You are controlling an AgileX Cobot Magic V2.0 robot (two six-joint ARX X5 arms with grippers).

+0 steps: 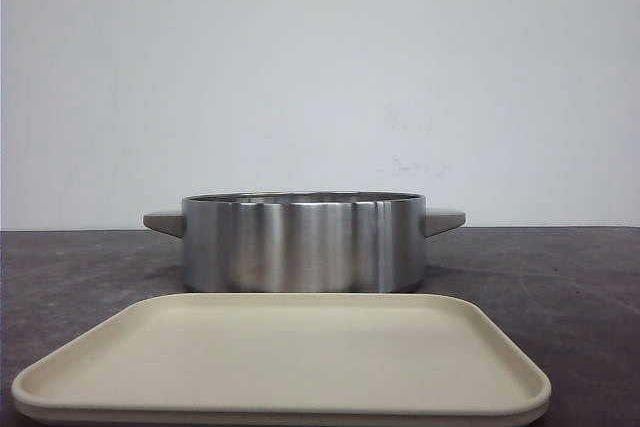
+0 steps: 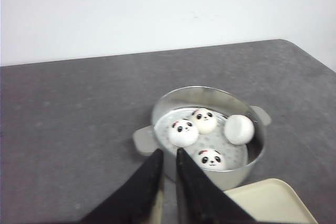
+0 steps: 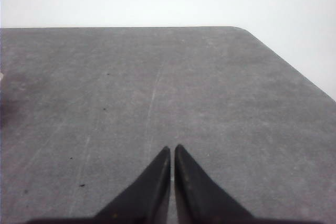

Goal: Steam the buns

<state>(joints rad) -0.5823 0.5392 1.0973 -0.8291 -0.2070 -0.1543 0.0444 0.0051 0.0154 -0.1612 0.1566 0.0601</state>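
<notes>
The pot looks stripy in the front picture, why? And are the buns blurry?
Front view: the pot shows bright and dark glare bands on its shiny metal. Left wrist view: the buns look soft but their faces are readable; the left claw is a dark silhouette.

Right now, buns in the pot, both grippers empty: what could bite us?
1. One bun leans on the steel pot wall, face hidden; fingers may not fit beside it.
2. The other buns sit close together, so a grasp could nudge a neighbour.
3. The front view shows only the pot's side and the beige tray, not the buns, so the left gripper relies on its wrist view.
</notes>
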